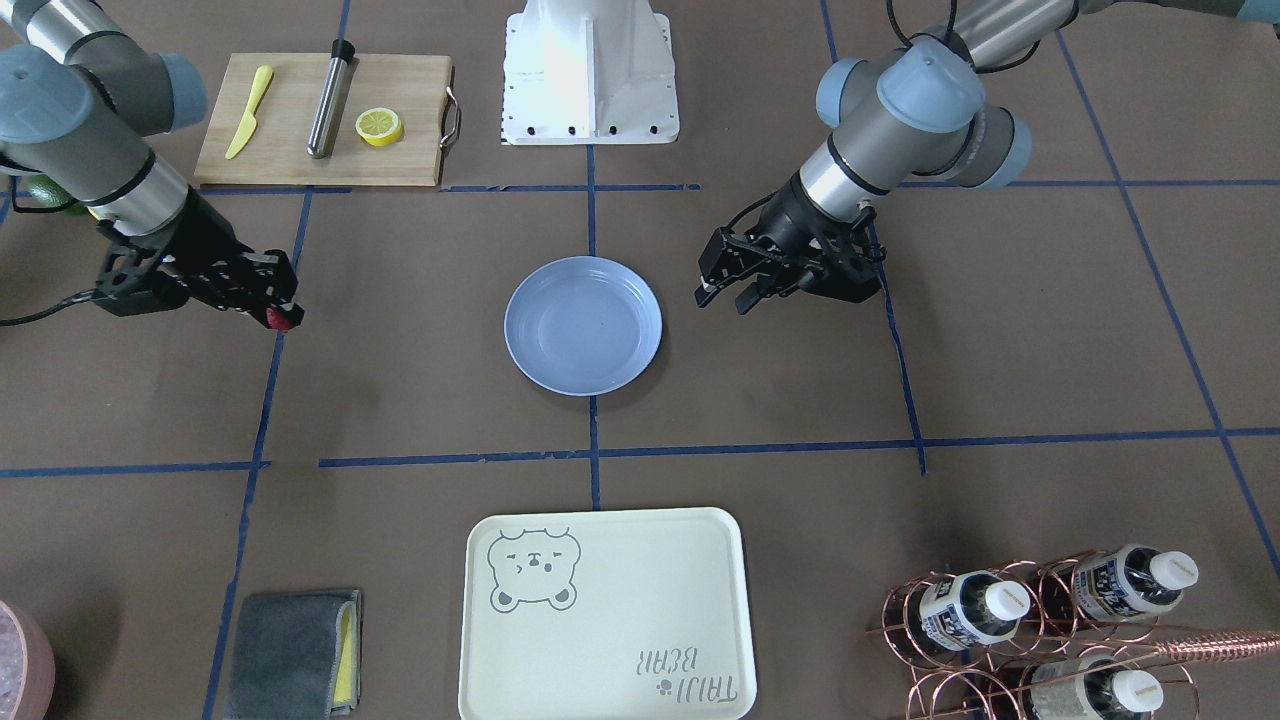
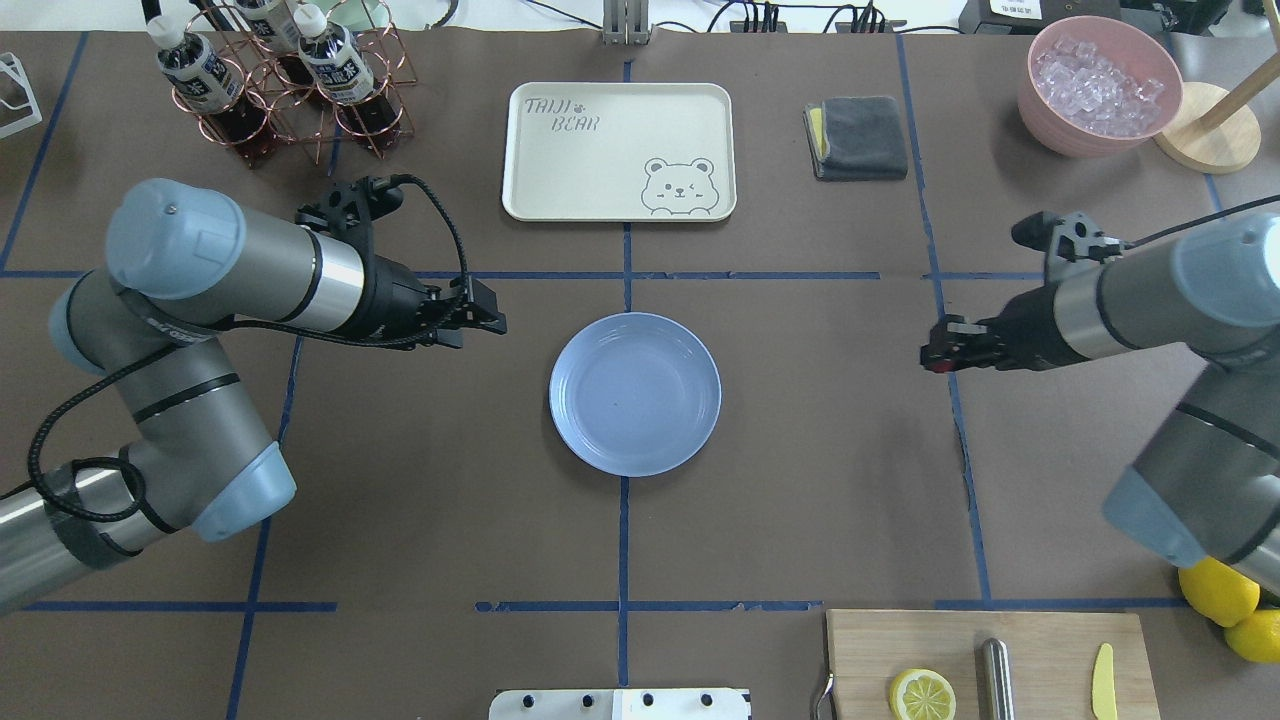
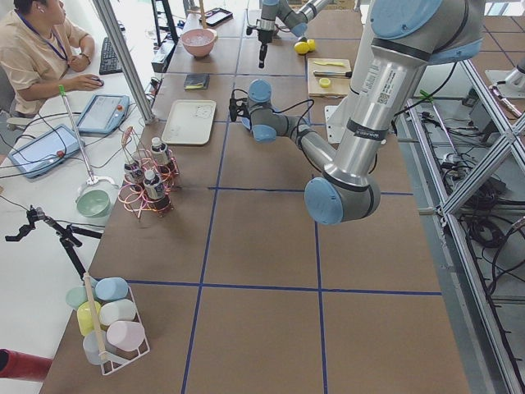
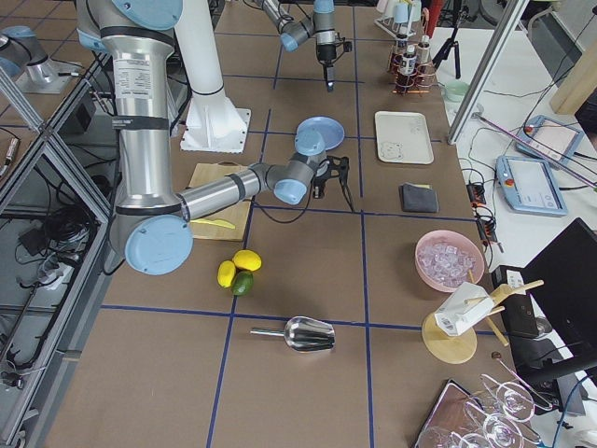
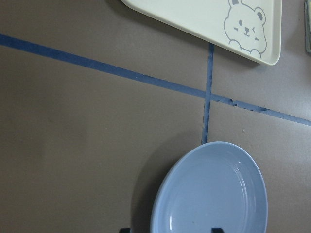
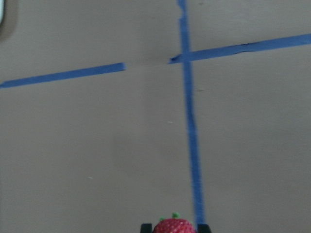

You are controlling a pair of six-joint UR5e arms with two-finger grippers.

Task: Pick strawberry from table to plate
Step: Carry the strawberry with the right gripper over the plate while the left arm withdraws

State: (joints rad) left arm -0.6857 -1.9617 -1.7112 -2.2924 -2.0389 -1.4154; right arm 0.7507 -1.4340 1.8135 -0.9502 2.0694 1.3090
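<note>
The strawberry [image 1: 284, 319], small and dark red, is clamped in my right gripper [image 1: 278, 312], which hangs just above the brown table [image 1: 400, 400], well to the side of the plate. The right wrist view shows the strawberry [image 6: 174, 226] between two black fingertips [image 6: 145, 227], over a blue tape line. The light-blue plate [image 1: 583, 325] lies empty at the table's middle; overhead, the plate [image 2: 635, 393] sits between both arms. My left gripper [image 1: 725, 299] hovers open beside the plate's other side, holding nothing.
A cream bear tray [image 2: 618, 150] and a grey cloth [image 2: 858, 137] lie beyond the plate. A copper bottle rack [image 2: 280, 85], a pink ice bowl [image 2: 1098, 85], lemons [image 2: 1218, 590] and a cutting board [image 2: 990, 665] with half a lemon ring the table.
</note>
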